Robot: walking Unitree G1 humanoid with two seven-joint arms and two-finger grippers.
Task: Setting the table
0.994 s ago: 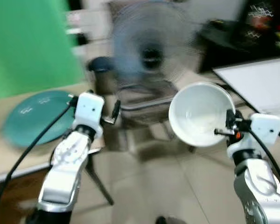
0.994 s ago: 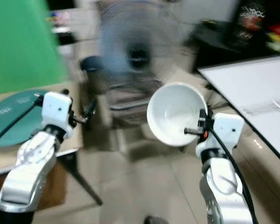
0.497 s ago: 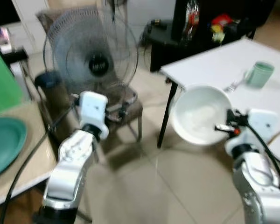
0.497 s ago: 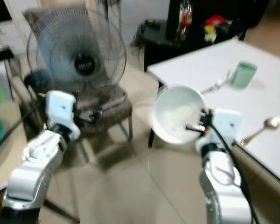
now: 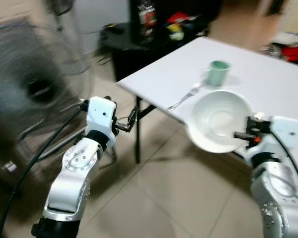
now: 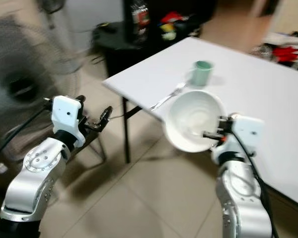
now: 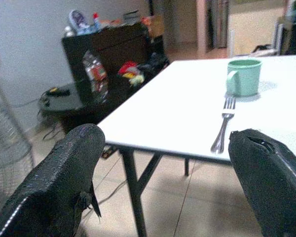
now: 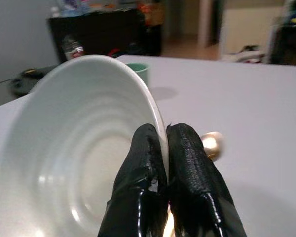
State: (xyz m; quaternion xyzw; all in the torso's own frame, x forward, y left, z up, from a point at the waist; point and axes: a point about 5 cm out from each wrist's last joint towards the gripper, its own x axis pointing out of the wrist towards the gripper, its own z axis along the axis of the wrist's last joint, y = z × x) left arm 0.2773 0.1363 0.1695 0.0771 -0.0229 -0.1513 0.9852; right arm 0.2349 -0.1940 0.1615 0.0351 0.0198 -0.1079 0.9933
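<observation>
My right gripper (image 5: 242, 134) is shut on the rim of a white bowl (image 5: 219, 120), which it holds tilted at the near edge of the white table (image 5: 268, 74). The wrist view shows both black fingers (image 8: 187, 173) pinching the white bowl (image 8: 84, 158) at its rim. A green mug (image 5: 218, 72) and a fork (image 5: 185, 96) lie on the table near its corner. A gold spoon bowl (image 8: 209, 144) peeks out behind the fingers. My left gripper (image 5: 131, 119) is open and holds nothing, out over the floor left of the table.
A standing fan (image 5: 32, 94) is blurred at the left. A black cabinet (image 5: 154, 29) with bottles and clutter stands behind the table. One table leg (image 5: 138, 131) drops to the tiled floor (image 5: 164, 198) by my left gripper.
The whole view has swung right: the fan slid to the left edge and the white table now lies ahead. The bowl stays in my right gripper.
</observation>
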